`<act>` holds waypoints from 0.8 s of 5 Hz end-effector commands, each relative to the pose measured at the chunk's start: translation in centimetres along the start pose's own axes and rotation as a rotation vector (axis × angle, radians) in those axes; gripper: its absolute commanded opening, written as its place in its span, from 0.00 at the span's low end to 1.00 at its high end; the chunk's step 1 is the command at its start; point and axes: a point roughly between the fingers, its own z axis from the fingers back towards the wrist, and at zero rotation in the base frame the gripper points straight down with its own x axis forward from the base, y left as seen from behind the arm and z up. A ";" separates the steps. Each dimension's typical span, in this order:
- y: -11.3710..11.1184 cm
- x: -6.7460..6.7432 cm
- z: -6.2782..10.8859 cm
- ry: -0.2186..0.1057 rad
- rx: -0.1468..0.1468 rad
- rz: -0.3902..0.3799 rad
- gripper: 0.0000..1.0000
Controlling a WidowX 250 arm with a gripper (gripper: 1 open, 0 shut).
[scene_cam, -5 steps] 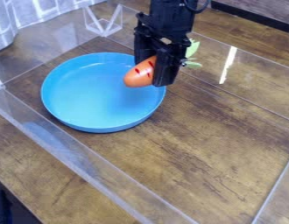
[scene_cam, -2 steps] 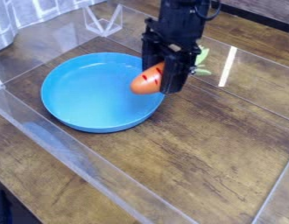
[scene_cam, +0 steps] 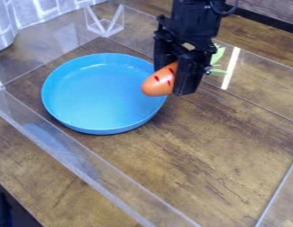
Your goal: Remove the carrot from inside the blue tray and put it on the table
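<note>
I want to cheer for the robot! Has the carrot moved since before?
Yes, the carrot moved right, from over the blue tray toward its right edge.

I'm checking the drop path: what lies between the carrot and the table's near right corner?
In the camera view, bare wood tabletop and a clear panel's edge show between them.

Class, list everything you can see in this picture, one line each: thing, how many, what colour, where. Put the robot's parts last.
Carrot: one, orange with dark marks and a green top, in the claw over the tray's right edge
Tray: one, round, blue, left of centre
Table: one, brown wood, beneath everything
Clear see-through objects: count unclear, colourless, along the left, back and right sides
Claw: one, black, shut on the carrot
Arm: one, black, top centre
</note>
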 end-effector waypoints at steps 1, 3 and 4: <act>-1.4 0.2 2.5 -0.084 0.020 -0.027 0.00; -3.1 0.6 1.7 -0.081 -0.009 -0.038 0.00; -3.9 0.6 1.3 -0.077 -0.020 -0.042 0.00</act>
